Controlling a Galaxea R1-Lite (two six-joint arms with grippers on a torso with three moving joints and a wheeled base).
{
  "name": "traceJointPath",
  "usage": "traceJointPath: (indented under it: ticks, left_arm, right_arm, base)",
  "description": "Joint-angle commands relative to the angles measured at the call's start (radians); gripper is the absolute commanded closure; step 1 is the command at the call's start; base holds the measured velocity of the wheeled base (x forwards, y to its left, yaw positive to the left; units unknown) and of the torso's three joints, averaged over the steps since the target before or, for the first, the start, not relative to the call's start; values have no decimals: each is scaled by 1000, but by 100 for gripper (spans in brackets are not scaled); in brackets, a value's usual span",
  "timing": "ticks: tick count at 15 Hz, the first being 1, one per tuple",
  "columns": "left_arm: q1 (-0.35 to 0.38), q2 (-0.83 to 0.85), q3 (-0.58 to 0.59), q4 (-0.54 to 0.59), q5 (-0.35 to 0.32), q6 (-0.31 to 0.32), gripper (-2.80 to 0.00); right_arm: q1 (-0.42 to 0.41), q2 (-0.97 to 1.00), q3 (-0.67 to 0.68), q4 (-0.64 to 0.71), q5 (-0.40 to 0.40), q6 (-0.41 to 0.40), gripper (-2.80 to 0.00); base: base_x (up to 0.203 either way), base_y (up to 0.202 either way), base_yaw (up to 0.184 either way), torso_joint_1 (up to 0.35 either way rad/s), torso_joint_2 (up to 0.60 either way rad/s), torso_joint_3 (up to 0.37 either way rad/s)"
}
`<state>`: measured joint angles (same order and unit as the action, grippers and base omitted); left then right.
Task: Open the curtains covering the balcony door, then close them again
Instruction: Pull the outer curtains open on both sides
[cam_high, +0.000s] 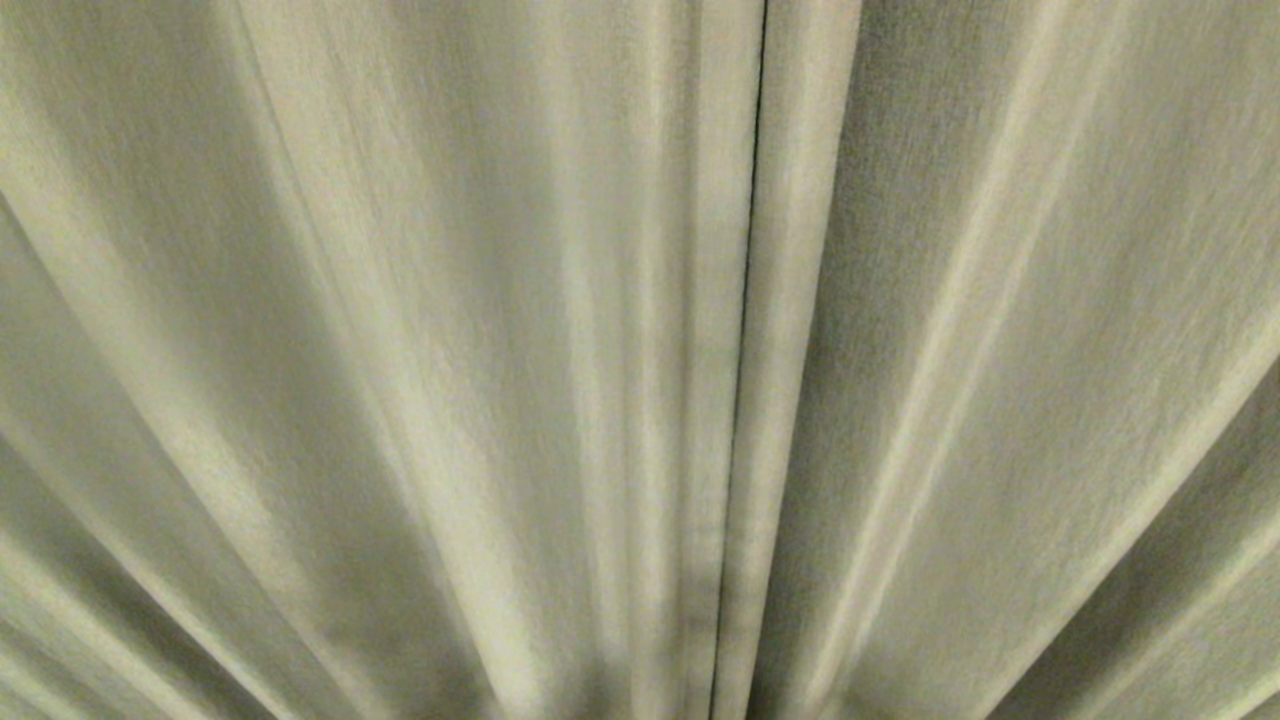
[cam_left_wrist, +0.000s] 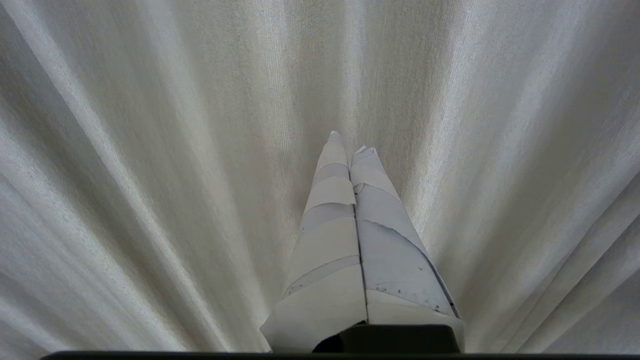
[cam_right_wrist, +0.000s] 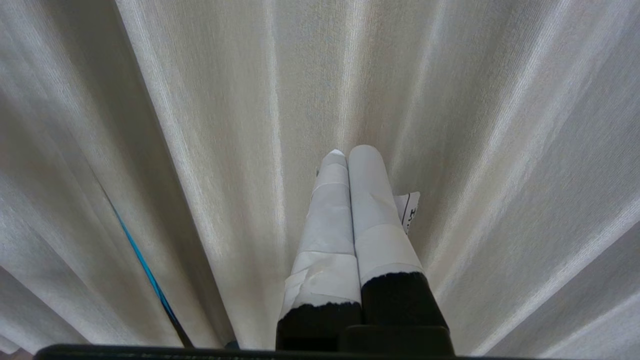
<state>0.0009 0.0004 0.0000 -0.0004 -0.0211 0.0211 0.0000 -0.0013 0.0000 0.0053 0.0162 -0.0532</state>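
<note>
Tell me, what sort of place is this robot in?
Probably a room in a home, right up against a curtained window or door. Pleated cream curtains fill every view, two panels meeting at a narrow dark gap. Nothing else of the room shows.

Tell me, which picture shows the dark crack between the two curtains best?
The head view: the gap runs top to bottom between the curtains. The right wrist view shows only a thin blue-dark sliver; the left wrist view shows none.

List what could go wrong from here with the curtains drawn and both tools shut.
1. Both the left tool and right tool are shut with no fabric between the fingers, so neither can pull yet.
2. The curtains meet at a thin dark seam; a tool may miss that edge and snag a pleat.
</note>
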Motion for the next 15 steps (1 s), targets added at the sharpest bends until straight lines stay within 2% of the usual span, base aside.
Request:
traceJointPath:
  ticks: [1,10,14,15]
  left_arm:
    - [0,0,0,0,0,0,0]
    - [1,0,0,-25,7,9,0]
    - [1,0,0,-221,10,13,0]
    - [1,0,0,-225,12,36,0]
  right_arm:
    - [0,1,0,-1,1,0,0]
    - [0,1,0,1,1,0,0]
    - [0,1,0,1,1,0,0]
    - [0,1,0,0,1,0,0]
  base:
    - [0,0,0,0,0,0]
    - [0,0,0,0,0,0]
    - [0,0,0,0,0,0]
    - [0,0,0,0,0,0]
